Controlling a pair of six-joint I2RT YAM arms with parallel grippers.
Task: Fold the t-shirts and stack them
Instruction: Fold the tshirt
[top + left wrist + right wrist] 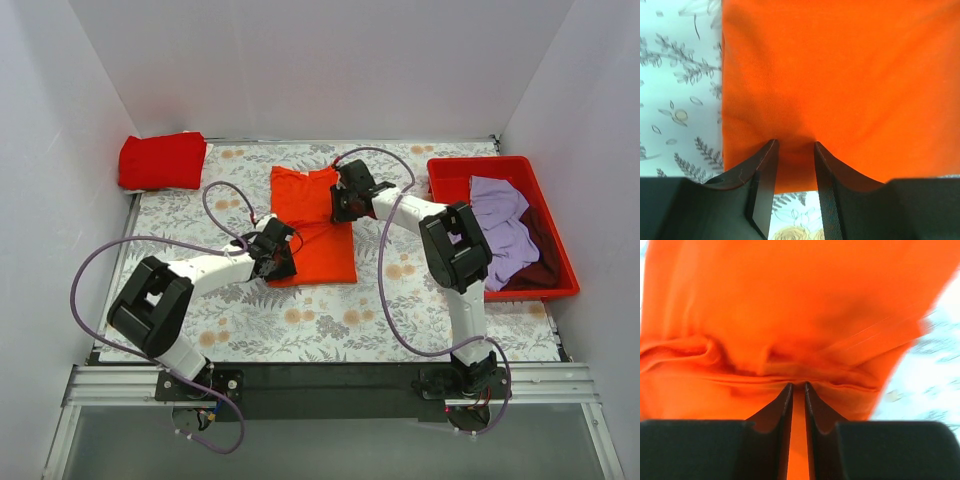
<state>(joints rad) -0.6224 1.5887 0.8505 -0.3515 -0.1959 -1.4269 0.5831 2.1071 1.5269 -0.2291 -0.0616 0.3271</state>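
Two robot arms pinch a soft orange t-shirt [318,250] lying mid-counter, partly folded.

Nearest the arm bases, the left fingers [765,170] stand narrow and nip the shirt's near hem close to its left corner, with a crease of cloth gathered between them. The shirt lies as a long flat panel on the floral counter [330,320]. At its right edge, about midway along, the right fingers [780,407] are almost closed on a bunched fold. The cloth looks light, limp and prone to sagging and wrinkling, so edges and corners are the best holds, with both ends lifted together. To the right, a red bin [530,293] holds a lavender t-shirt [505,230] over a maroon t-shirt [540,265]. A folded red t-shirt [162,160] rests in the far left corner.
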